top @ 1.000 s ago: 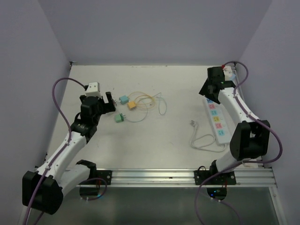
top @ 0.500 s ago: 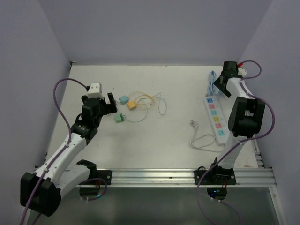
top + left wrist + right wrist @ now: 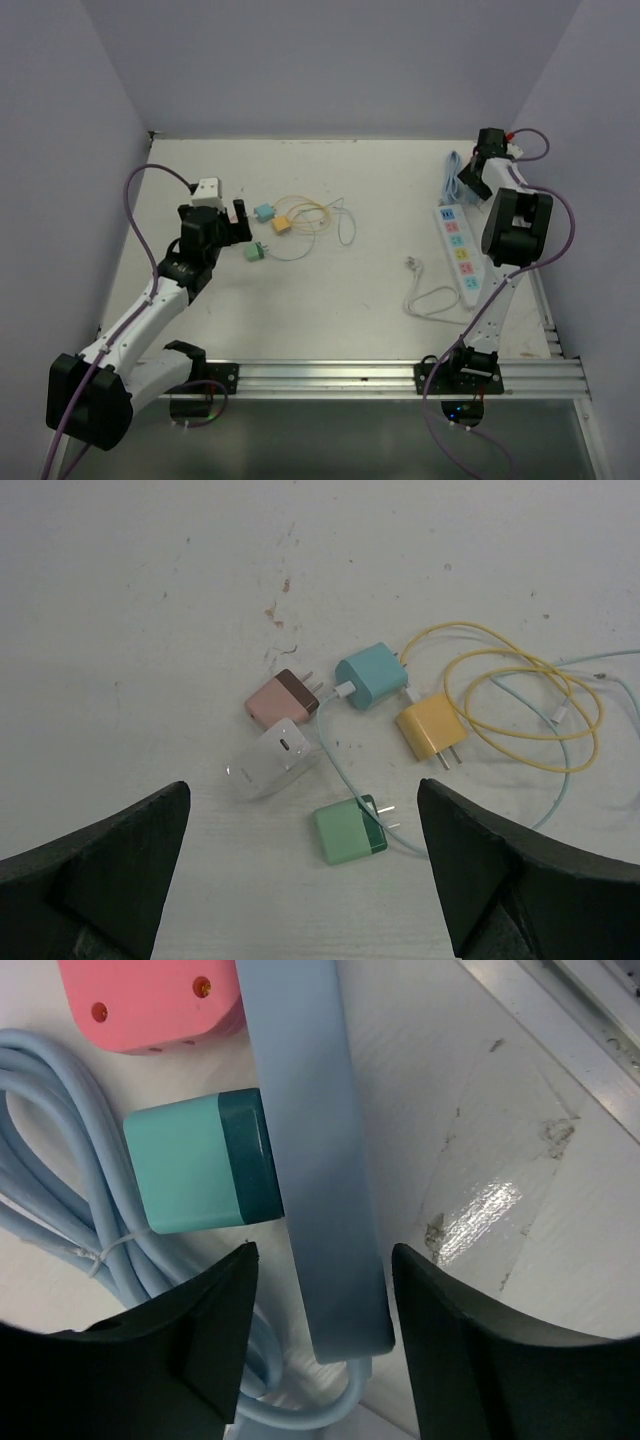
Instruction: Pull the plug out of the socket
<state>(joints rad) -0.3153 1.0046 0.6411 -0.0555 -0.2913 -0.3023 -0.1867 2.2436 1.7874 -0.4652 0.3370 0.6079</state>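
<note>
In the right wrist view a teal plug (image 3: 198, 1165) sits plugged into the side of a grey-blue socket strip (image 3: 308, 1140). A pink plug (image 3: 150, 998) sits in the same strip further along. My right gripper (image 3: 320, 1355) is open and straddles the strip's near end, with a gap on each side. From above, the right gripper (image 3: 479, 168) is at the far right corner over the blue cable coil (image 3: 452, 176). My left gripper (image 3: 236, 222) hangs wide open above loose chargers, holding nothing.
A white power strip (image 3: 459, 250) with coloured sockets lies along the right side, its cord and plug (image 3: 411, 265) beside it. Under the left gripper (image 3: 300, 865) lie green (image 3: 350, 830), white (image 3: 272, 762), pink (image 3: 283, 698), teal (image 3: 373, 675) and yellow (image 3: 432, 730) chargers with looped cables (image 3: 520, 705).
The right arm has swung back into the far right corner and settled over the blue strip, its jaws narrowing slightly. The left arm has barely shifted.
</note>
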